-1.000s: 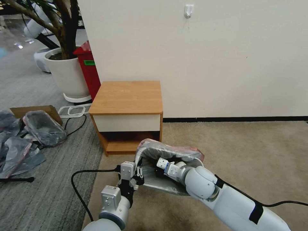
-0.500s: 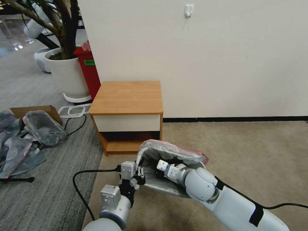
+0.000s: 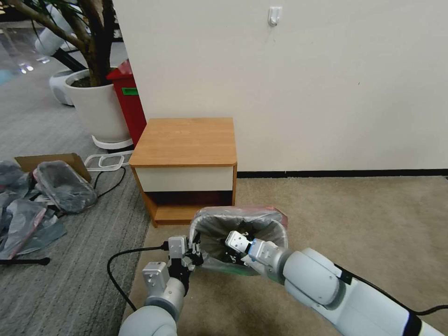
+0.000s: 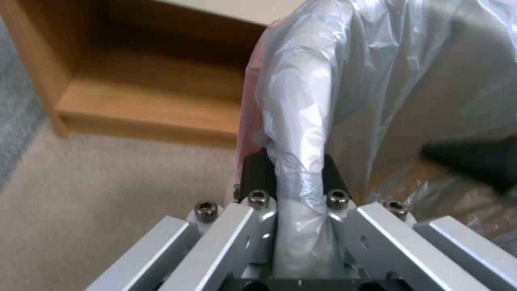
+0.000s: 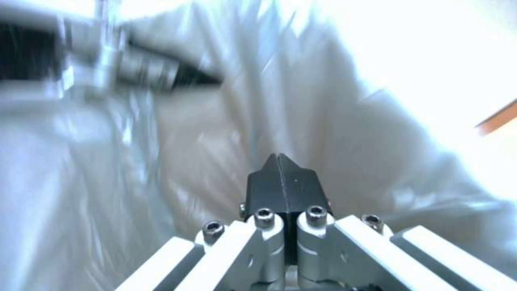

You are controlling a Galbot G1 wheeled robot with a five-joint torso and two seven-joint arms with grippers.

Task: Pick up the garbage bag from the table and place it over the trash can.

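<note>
The trash can [image 3: 229, 268] is held above the carpet in front of the table [image 3: 186, 140], with the grey garbage bag [image 3: 242, 217] lining it and its pink-red rim folded over the can's edge. My left gripper [image 3: 195, 249] is shut on the bag-covered near left rim; in the left wrist view its fingers [image 4: 257, 169] pinch the plastic of the garbage bag [image 4: 301, 101] on both sides. My right gripper [image 3: 229, 254] reaches down inside the can. In the right wrist view the right gripper [image 5: 280, 161] is shut with nothing between its fingers, surrounded by the garbage bag [image 5: 334, 113].
A tall red bin [image 3: 127, 100] and a white plant pot [image 3: 95, 107] stand left of the table. A cardboard box [image 3: 51, 161] and a heap of grey bags [image 3: 42, 196] lie on the grey floor. A black cable [image 3: 114, 268] loops near my left arm. Open carpet lies right.
The can was tilted up off the floor with its mouth toward me; now it is held upright and lower. My left arm came down with it while my right arm rose, and the bag sits flatter around the rim.
</note>
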